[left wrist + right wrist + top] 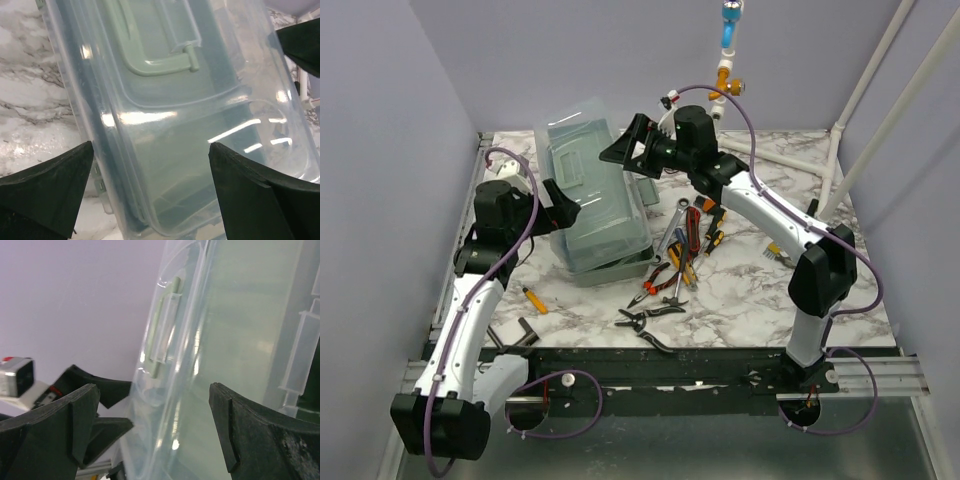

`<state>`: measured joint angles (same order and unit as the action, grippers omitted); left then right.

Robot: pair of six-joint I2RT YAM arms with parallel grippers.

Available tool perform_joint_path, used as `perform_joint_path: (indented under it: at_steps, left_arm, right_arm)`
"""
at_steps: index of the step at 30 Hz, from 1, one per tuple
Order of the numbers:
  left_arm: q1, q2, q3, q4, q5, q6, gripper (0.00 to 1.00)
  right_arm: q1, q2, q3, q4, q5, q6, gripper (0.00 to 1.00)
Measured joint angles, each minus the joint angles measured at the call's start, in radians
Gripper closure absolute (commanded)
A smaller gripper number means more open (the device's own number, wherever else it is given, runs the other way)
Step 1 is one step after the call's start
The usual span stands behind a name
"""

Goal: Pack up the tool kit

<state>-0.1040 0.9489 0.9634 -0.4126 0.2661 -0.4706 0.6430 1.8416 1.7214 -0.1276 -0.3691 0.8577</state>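
Note:
The tool kit is a translucent plastic box (600, 215) with a pale green handle (150, 55) on its lid, which stands partly raised. My left gripper (563, 205) is open at the box's left side, and in the left wrist view its jaws (150, 147) straddle the lid's edge without closing on it. My right gripper (625, 150) is open at the lid's far right edge; the right wrist view shows the clear lid (200, 365) between its spread jaws (152, 387). Loose tools (682, 255) lie in a heap right of the box.
Black pliers (650, 318) lie near the front edge. A small orange screwdriver (534, 299) and a black angled piece (525, 332) lie front left. A white frame pole (880, 120) stands at the back right. Walls close in the left and back sides.

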Motion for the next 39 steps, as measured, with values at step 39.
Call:
perform_joint_path:
  at_steps: [39]
  left_arm:
    - [-0.084, 0.145, -0.009, 0.405, 0.087, -0.130, 0.01]
  right_arm:
    - [0.055, -0.063, 0.250, -0.384, 0.523, -0.367, 0.06]
